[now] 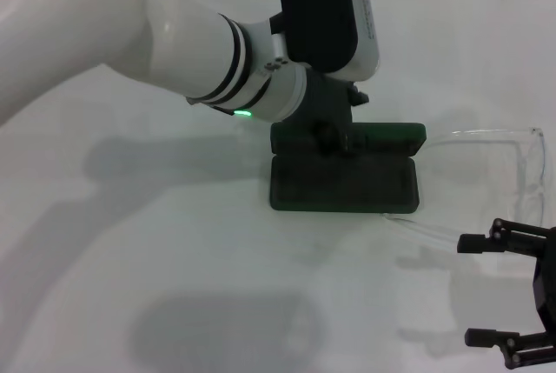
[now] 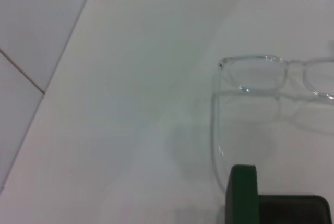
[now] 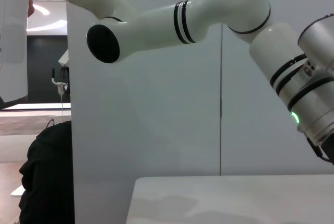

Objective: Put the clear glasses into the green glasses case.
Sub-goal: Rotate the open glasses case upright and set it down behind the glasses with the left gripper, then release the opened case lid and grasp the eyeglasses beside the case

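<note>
Looking down from the head: the dark green hinged glasses case (image 1: 346, 170) lies open on the white worktop (image 1: 130, 243) with the left gripper (image 1: 334, 134) at its raised lid, finger state indeterminable; the transparent wraparound glasses (image 1: 512, 160) lie just right of it, long axis running near-to-far, arms pointing toward the case, beyond the empty, wide-open right gripper (image 1: 486, 290). Left wrist: the faint glasses (image 2: 261, 78) beside the case (image 2: 242, 195) could be misjudged, and a slightly off grasp would likely slide them. Right wrist: only the left arm (image 3: 209, 15), no task objects.
</note>
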`<control>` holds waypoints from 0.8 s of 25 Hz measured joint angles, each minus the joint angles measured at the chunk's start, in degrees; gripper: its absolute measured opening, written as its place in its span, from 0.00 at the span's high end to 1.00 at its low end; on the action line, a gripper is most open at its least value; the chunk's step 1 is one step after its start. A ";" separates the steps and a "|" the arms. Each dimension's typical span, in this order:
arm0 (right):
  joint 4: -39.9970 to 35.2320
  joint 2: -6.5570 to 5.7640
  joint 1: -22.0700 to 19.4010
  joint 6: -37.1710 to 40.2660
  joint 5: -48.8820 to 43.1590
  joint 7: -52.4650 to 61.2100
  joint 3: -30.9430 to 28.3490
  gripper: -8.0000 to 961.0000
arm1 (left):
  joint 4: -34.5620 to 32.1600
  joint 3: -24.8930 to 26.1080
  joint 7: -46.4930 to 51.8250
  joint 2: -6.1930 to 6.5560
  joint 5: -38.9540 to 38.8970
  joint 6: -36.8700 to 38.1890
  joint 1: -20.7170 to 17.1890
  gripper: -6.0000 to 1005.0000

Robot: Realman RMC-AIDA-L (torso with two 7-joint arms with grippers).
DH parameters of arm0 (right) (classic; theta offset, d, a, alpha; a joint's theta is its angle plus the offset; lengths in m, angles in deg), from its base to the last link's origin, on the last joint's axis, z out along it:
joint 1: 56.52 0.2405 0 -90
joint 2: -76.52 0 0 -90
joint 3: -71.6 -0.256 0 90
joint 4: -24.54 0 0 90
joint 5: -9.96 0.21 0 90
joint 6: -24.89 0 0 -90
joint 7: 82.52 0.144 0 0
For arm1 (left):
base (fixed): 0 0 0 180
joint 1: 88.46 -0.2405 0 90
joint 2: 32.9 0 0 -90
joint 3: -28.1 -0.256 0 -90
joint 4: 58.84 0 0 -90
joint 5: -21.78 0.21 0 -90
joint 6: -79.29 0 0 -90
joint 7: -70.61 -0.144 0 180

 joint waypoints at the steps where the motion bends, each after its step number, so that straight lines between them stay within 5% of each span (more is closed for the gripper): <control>1: 0.00 -0.03 -0.05 0.12 0.01 0.28 -0.01 0.10 | -0.55 0.10 0.20 0.00 -0.14 -0.19 -0.30 0.68; 7: -1.50 -0.13 -0.10 0.66 0.27 8.43 -4.24 0.10 | -6.87 2.91 -1.33 0.32 -5.99 -0.93 -6.07 0.46; 12: -8.86 -0.05 -0.26 1.63 0.33 22.07 -8.68 0.10 | -12.56 7.03 -10.12 0.34 -19.70 -2.21 -16.72 0.45; 16: -29.46 0.46 -0.77 -0.35 -3.24 52.17 -12.34 0.10 | -12.08 9.47 -18.97 0.36 -30.75 -2.44 -23.56 0.45; 20: -42.57 -0.37 1.50 -0.48 -10.55 70.27 -14.64 0.10 | -9.23 11.22 -23.40 0.36 -36.20 -2.43 -26.70 0.45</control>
